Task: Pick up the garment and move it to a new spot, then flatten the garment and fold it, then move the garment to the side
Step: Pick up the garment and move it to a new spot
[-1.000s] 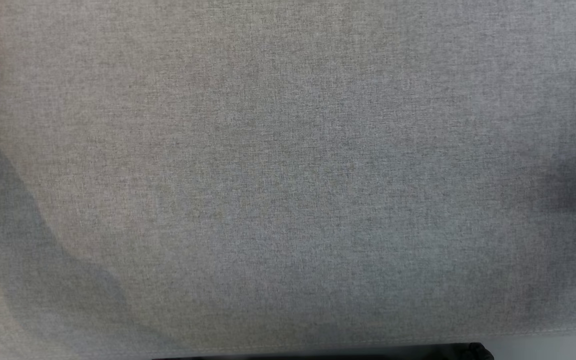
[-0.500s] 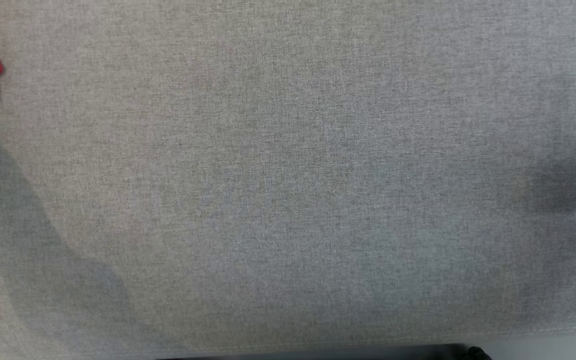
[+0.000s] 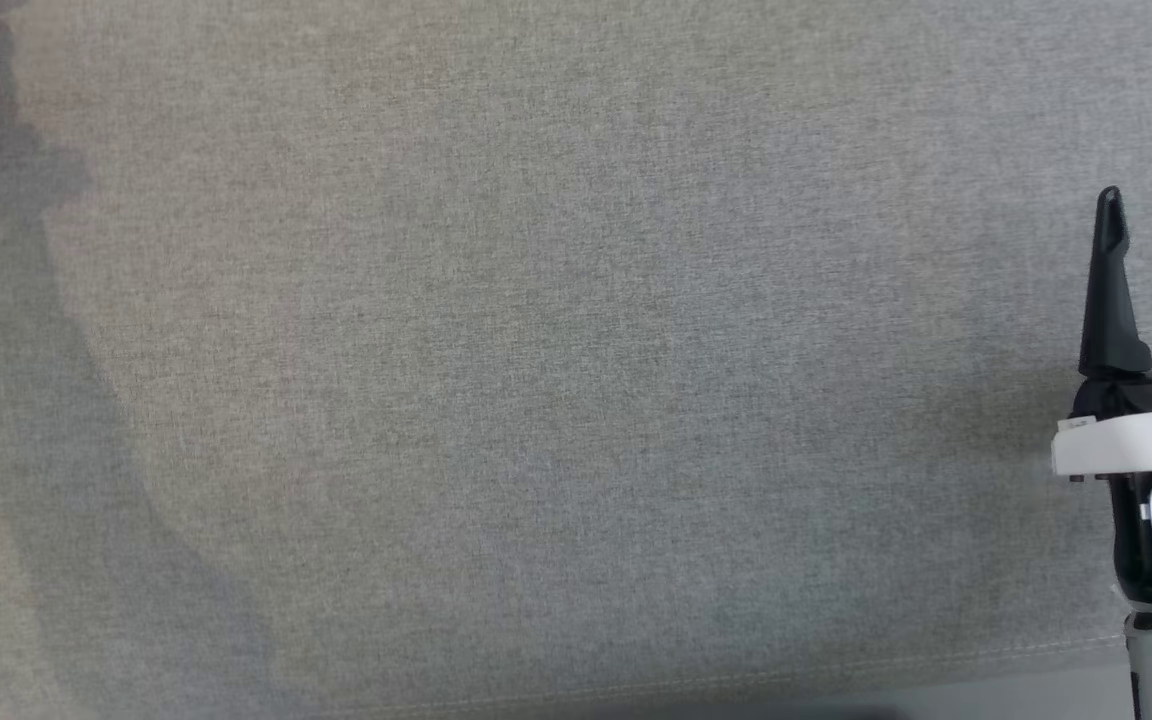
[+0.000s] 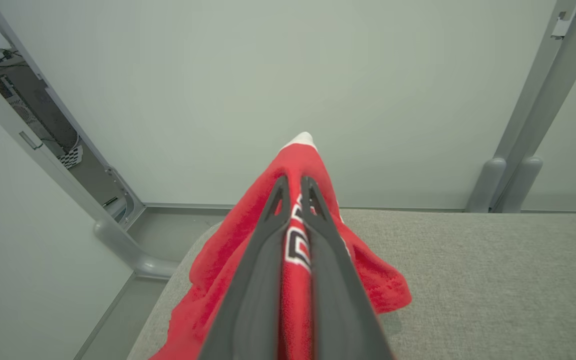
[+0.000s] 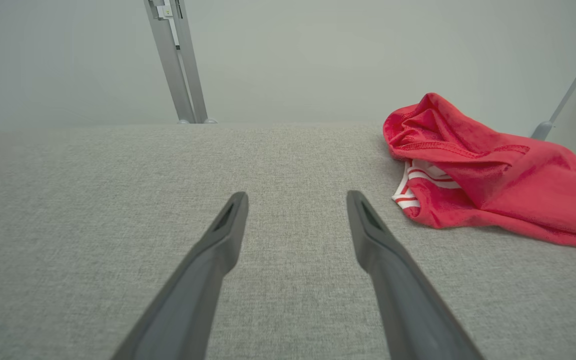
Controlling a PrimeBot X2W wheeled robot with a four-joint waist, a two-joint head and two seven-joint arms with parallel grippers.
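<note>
So the tabletop [image 3: 576, 360] is covered in a plain grey woven fabric with a stitched seam along its near edge, and a big soft shadow [image 3: 26, 400] falls across its left side. Around it we see pale grey-green walls [image 4: 288, 75], slanted grey metal posts [image 5: 175, 60] rising from behind the tabletop's far edge, and a strip of grey floor [image 4: 168, 230] past its rounded corner. Some dark equipment [image 4: 33, 110] with cables sits behind the post off that corner, but we can't make out what it is.

The left hand [image 4: 294, 182] is pinching the red garment [image 4: 228, 250] between nearly closed fingers. The cloth peaks up at the fingertips with a white bit on top, and the rest drapes down onto the tabletop near that rounded corner. There's black-and-white lettering on it, mostly hidden between the fingers, so we can't read it.

The right hand [image 5: 296, 197] hovers low over the tabletop's right side with its fingers spread wide and nothing between them. From the head camera, its outer finger is cut off by the frame.

A second red garment [image 5: 493, 175] with red-and-white striped trim lies crumpled on the tabletop's far right and runs out of frame.
</note>
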